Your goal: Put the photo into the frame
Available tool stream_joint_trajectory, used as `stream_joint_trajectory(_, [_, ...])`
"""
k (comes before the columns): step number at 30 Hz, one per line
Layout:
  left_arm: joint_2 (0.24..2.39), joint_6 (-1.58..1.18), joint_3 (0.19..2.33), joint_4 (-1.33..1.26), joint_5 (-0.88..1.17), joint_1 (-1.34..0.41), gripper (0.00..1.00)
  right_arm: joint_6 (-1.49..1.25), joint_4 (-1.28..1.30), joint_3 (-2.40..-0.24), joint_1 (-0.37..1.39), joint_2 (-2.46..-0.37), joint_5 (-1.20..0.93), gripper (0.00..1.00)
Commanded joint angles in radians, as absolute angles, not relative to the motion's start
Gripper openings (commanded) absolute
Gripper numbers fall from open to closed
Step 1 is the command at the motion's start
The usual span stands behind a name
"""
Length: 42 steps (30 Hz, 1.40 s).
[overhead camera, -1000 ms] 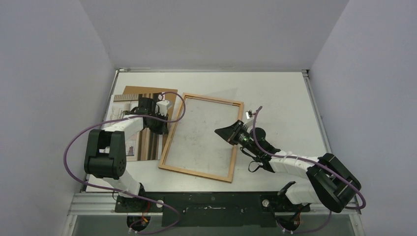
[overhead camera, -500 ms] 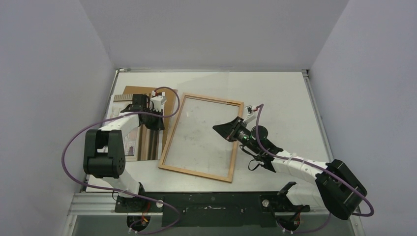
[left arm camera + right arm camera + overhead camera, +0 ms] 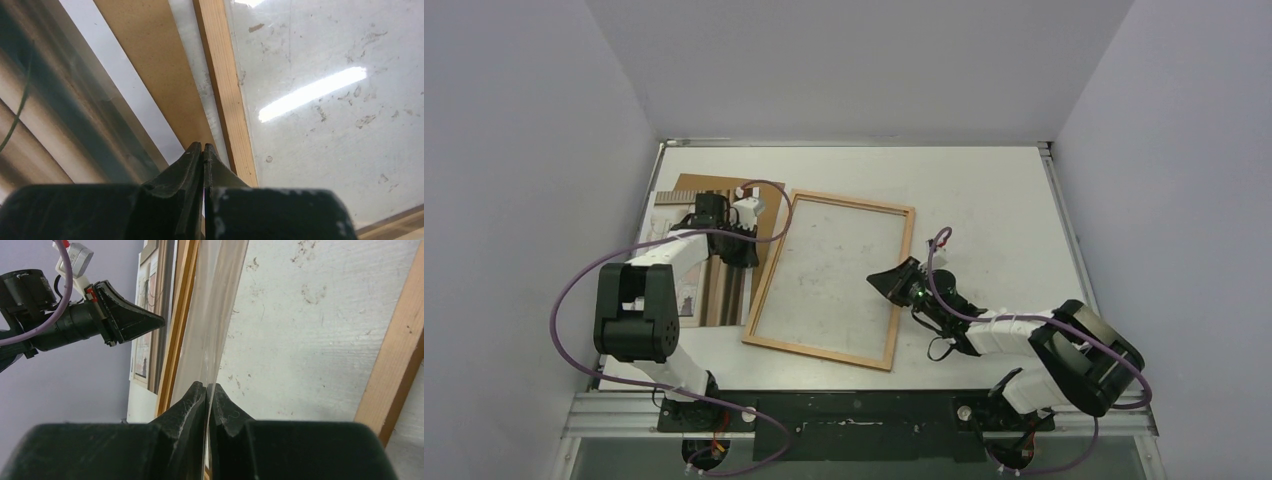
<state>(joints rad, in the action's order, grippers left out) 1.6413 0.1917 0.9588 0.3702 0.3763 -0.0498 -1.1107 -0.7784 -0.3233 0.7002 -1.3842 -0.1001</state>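
The frame, a narrow light-wood border, lies flat mid-table. Its left rail shows in the left wrist view, its right rail in the right wrist view. To its left lies the photo, striped side up, partly under my left arm. My left gripper is shut, tips low over the gap beside the frame's left rail, with nothing visible between them. My right gripper hovers over the frame's right side, shut on the edge of a clear pane that rises tilted from the jaws.
A brown fibreboard backing sheet lies under the photo, and its edge borders a thin strip of table. Pale walls close in the table on the left, back and right. A metal rail runs along the near edge. Purple cables loop off both arms.
My right gripper has drawn back toward its base and sunk lower with the pane. The frame has slid slightly left. My left gripper shifted a little left.
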Motion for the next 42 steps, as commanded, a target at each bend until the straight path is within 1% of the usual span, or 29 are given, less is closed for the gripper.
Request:
stream_joint_trajectory(1, [1.620, 0.256, 0.935, 0.343, 0.369, -0.072, 0.01, -1.127, -0.845, -0.305, 0.707, -1.362, -0.051, 0.05])
stream_joint_trajectory(13, [1.608, 0.349, 0.873, 0.292, 0.302, -0.104, 0.01, -1.179, -0.893, -0.265, 0.706, -1.390, -0.056, 0.05])
stream_joint_trajectory(22, [1.612, 0.353, 0.873, 0.291, 0.302, -0.110, 0.01, -1.298, -1.132, -0.223, 0.676, -1.453, -0.134, 0.05])
stream_joint_trajectory(29, [1.611, 0.348, 0.869, 0.288, 0.305, -0.122, 0.00, -1.351, -1.257, -0.211, 0.675, -1.514, -0.160, 0.05])
stream_joint_trajectory(42, [1.611, 0.339, 0.873, 0.290, 0.308, -0.136, 0.00, -1.362, -1.288, -0.218, 0.675, -1.569, -0.158, 0.05])
